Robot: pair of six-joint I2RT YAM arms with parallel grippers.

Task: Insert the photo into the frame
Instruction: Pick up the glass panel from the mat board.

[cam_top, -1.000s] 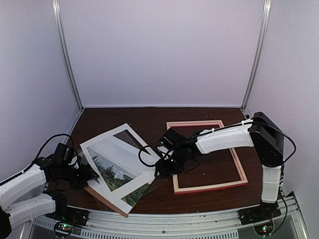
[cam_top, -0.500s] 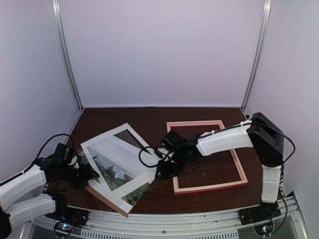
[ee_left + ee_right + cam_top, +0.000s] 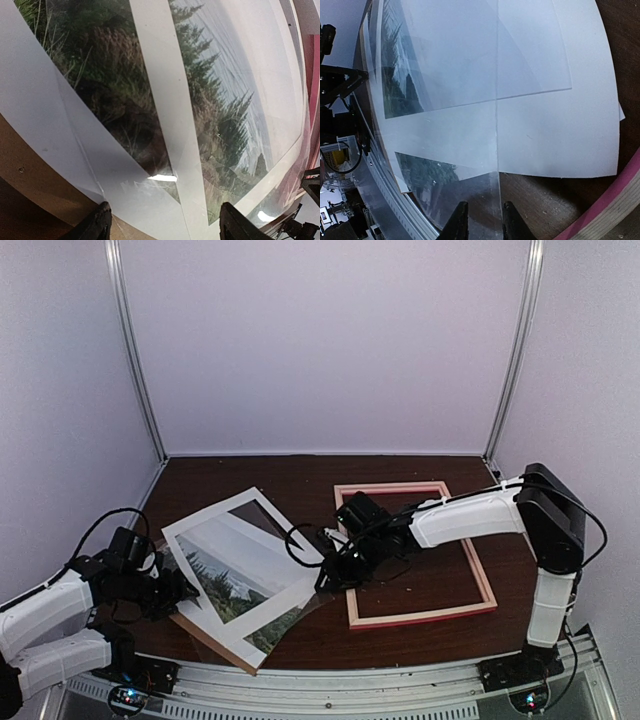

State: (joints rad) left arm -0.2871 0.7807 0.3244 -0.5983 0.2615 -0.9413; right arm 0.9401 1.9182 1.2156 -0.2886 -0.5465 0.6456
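The photo (image 3: 235, 575) lies under a white mat border (image 3: 200, 525) on a brown backing board (image 3: 205, 635), left of centre. A clear pane (image 3: 460, 145) lies over this stack, and its corner juts out over the dark table. My right gripper (image 3: 328, 582) is at that corner. Its jaws (image 3: 485, 220) stand close together with a small gap, and the pane's edge runs between them. The pink-railed frame (image 3: 480, 570) lies flat to the right, with nothing inside it. My left gripper (image 3: 162, 225) is wide open over the stack's near-left edge (image 3: 185, 590) and holds nothing.
The stack's near corner reaches close to the table's front rail (image 3: 330, 680). The frame's left rail (image 3: 620, 200) lies just right of my right gripper. White walls with metal posts (image 3: 135, 350) enclose the table at the back and sides.
My right gripper's jaws have narrowed around the pane's corner, and that wrist has shifted slightly to the right. The left arm and the stack have not moved.
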